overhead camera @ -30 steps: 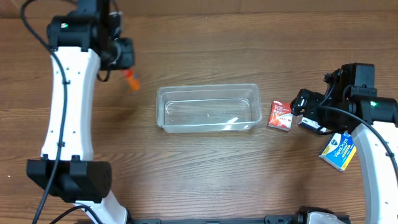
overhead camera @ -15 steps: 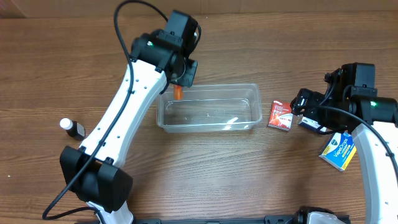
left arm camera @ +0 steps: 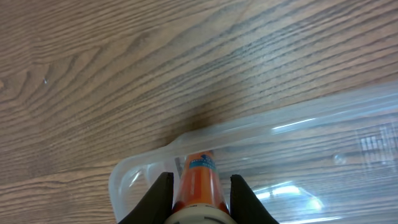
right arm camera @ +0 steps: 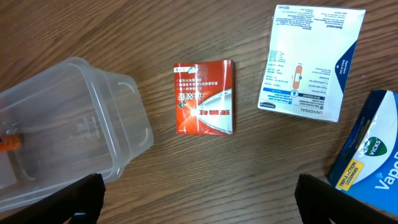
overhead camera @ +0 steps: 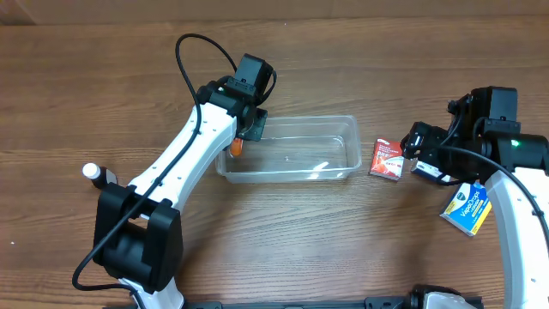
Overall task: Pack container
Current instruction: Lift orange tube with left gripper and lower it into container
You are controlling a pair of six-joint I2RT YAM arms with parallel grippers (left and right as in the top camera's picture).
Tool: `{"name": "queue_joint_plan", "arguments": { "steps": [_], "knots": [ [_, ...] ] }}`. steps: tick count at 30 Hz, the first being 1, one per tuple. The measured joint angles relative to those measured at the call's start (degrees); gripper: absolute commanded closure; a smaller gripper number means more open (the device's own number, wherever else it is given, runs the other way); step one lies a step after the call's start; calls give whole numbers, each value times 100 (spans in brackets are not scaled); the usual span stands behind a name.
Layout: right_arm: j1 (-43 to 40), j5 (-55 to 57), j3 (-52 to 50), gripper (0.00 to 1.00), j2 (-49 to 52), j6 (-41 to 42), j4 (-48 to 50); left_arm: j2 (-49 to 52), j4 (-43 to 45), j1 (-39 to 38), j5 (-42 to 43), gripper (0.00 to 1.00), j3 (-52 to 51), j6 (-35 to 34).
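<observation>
The clear plastic container (overhead camera: 292, 148) lies mid-table; its left end shows in the left wrist view (left arm camera: 298, 134) and its right end in the right wrist view (right arm camera: 68, 134). My left gripper (overhead camera: 238, 144) is shut on an orange tube (left arm camera: 199, 180) and holds it at the container's left end, tip down inside the rim. The tube also shows as an orange spot in the right wrist view (right arm camera: 9, 143). My right gripper (overhead camera: 420, 154) is open and empty, right of a red packet (overhead camera: 387, 160), which also shows in the right wrist view (right arm camera: 204, 97).
A white box (right arm camera: 311, 62) and a blue VapoDrops box (overhead camera: 466, 209) lie by the right arm. A small dark bottle with a white cap (overhead camera: 99, 176) stands at the left, beside the left arm's base.
My left arm has swung from far left to the container with the orange tube, and now lowers it into the left end. The right arm has not moved.
</observation>
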Motion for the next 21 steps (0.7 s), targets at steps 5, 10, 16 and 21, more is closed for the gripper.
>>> {"name": "queue_joint_plan", "arguments": {
  "steps": [5, 10, 16, 21],
  "knots": [
    [0, 0, 0, 0, 0, 0, 0, 0, 136, 13, -24, 96, -9, 0],
    [2, 0, 0, 0, 0, -2, -2, 0, 232, 35, -42, 69, -13, 0],
    [0, 0, 0, 0, 0, 2, 0, 0, 92, 35, -44, 59, -17, -15],
    [0, 0, 0, 0, 0, 0, 0, 0, 13, 35, -44, 59, -17, -15]
  ]
}}
